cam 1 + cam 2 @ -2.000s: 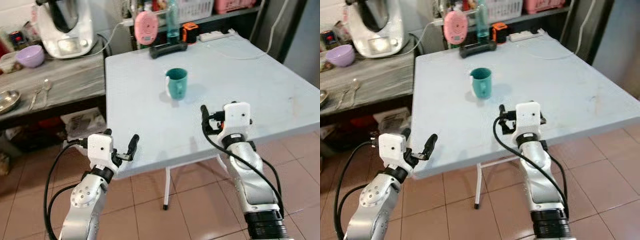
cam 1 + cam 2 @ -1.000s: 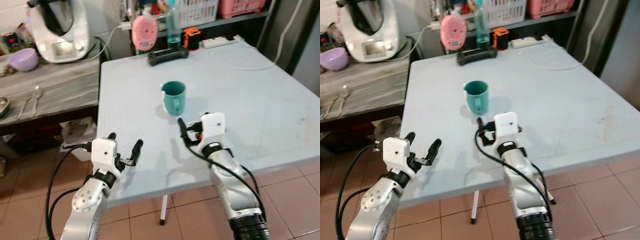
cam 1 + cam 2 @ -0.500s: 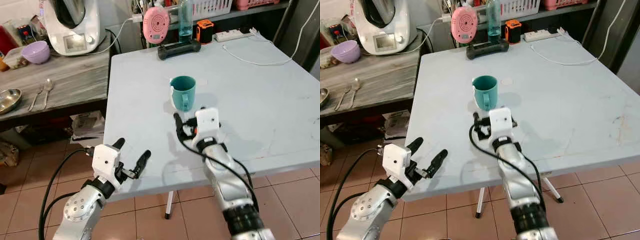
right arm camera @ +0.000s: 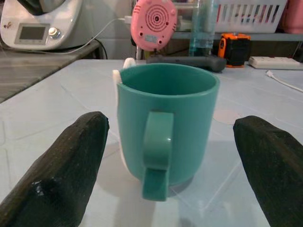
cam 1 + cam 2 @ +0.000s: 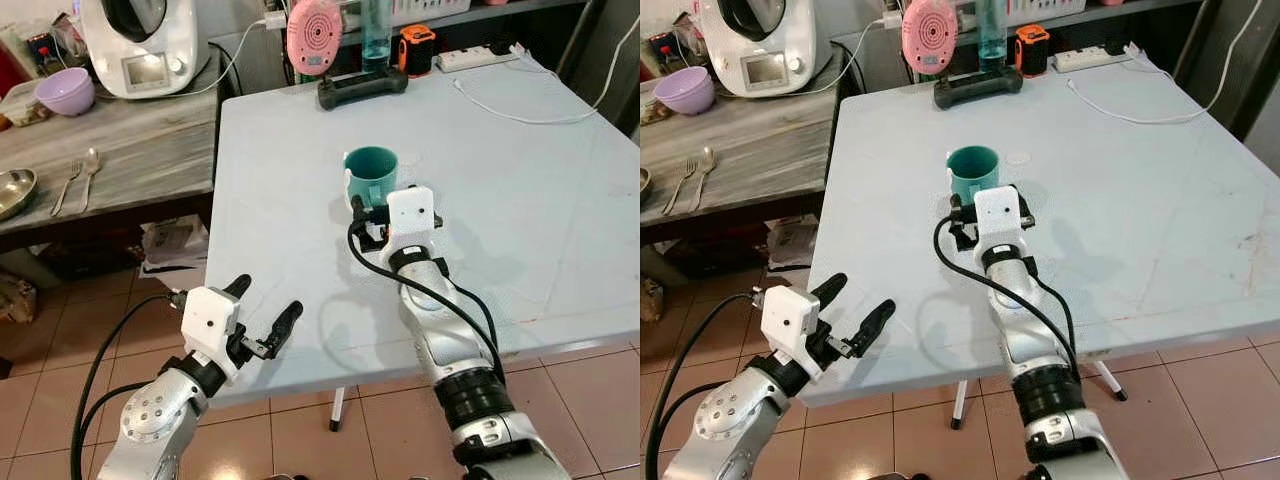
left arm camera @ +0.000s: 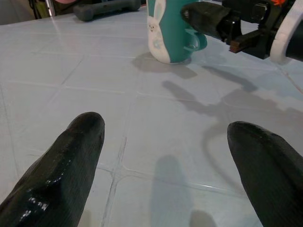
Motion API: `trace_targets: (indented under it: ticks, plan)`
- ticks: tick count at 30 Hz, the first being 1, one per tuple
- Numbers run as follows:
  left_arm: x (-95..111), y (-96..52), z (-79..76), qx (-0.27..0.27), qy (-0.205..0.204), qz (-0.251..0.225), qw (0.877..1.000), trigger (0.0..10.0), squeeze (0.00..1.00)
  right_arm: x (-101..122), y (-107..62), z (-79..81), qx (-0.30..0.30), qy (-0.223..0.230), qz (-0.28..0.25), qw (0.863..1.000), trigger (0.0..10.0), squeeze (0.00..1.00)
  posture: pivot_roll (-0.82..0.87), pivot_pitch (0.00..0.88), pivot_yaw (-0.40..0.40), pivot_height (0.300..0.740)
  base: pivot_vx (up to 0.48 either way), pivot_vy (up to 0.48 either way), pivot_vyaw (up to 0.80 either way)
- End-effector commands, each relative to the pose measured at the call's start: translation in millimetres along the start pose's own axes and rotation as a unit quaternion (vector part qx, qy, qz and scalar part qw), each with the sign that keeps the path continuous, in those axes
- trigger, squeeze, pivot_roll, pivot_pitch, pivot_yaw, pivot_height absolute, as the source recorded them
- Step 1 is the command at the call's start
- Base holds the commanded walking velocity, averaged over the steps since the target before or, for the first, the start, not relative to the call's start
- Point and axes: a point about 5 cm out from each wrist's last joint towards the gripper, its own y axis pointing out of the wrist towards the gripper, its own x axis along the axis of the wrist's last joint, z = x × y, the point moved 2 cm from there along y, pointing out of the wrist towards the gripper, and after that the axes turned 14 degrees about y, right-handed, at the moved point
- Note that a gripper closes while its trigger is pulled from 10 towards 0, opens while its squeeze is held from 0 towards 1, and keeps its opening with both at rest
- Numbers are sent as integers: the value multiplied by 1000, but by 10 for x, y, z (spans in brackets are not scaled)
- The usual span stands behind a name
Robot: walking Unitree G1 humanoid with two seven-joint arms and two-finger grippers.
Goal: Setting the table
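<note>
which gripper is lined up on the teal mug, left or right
The right gripper: its open fingers flank the teal mug, handle facing it. The left gripper sits open at the table's near edge, well short.

The teal mug (image 4: 166,124) looks like smooth plastic with a soft sheen, a white matt patch (image 6: 156,29) on its side. The table (image 5: 520,170) top is pale grey-blue, smooth and faintly glossy, carrying shadows and dim reflections. At about 10 o'clock from the mug, the side counter (image 5: 120,140) shows grey, weathered wood grain, matt. On it lie a shiny metal spoon and fork (image 5: 75,178) and a polished metal bowl (image 5: 12,192); the lilac bowl (image 5: 64,90) looks like glossy plastic. The right gripper (image 4: 165,151) has rough, matt black fingers (image 4: 61,165); the left gripper (image 6: 170,165) has glossier ones (image 6: 66,161). Both arms have silver metal shells.
</note>
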Motion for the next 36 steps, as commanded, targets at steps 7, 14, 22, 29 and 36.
trace_targets:
  ticks: [7,14,22,29,36]
  plan:
    - [11,-16,10,3,4,3,1000,10000,0,23,87,100,-4,0,-9,1000,0,0,-6,121,133,740,0,0,0]
    - [7,-14,17,4,5,4,1000,10000,0,-34,119,51,-19,8,2,1000,0,0,-7,120,136,740,0,0,0]
    - [12,-8,14,4,4,3,1000,10000,0,-70,131,11,-24,11,8,1000,0,0,-8,120,136,740,0,0,0]
    - [3,-9,6,4,3,5,1000,10000,0,-49,160,5,-23,12,3,1000,0,0,-9,121,140,740,0,0,0]
    - [1,-3,-1,6,3,5,1000,10000,0,-53,165,-1,-22,12,1,1000,0,0,-9,121,138,740,0,0,0]
